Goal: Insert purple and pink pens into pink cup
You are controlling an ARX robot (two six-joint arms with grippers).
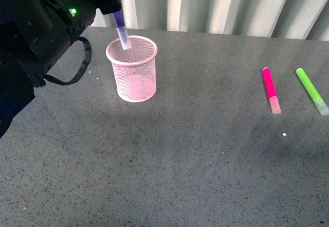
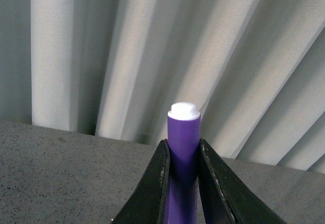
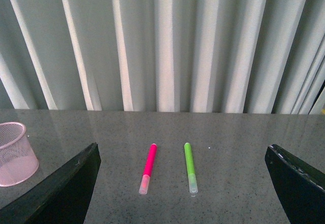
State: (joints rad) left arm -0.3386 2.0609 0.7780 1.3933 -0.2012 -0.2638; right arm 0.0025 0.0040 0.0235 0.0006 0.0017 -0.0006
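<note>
The pink cup (image 1: 132, 68) stands upright at the back left of the grey table; it also shows in the right wrist view as the pink cup (image 3: 14, 153). My left gripper (image 1: 117, 6) hangs over its rim, shut on the purple pen (image 1: 122, 30), whose pale cap end dips just inside the cup's mouth. In the left wrist view the purple pen (image 2: 183, 148) stands clamped between the two black fingers (image 2: 152, 183). The pink pen (image 1: 271, 90) lies flat on the table at the right, the same pink pen (image 3: 148, 167) lying ahead of my open right gripper (image 3: 183, 183), untouched.
A lime-green marker (image 1: 311, 90) lies just right of the pink pen, roughly parallel to it. A pleated white curtain (image 1: 226, 5) runs along the table's far edge. My left arm's black body (image 1: 36, 26) fills the upper left corner.
</note>
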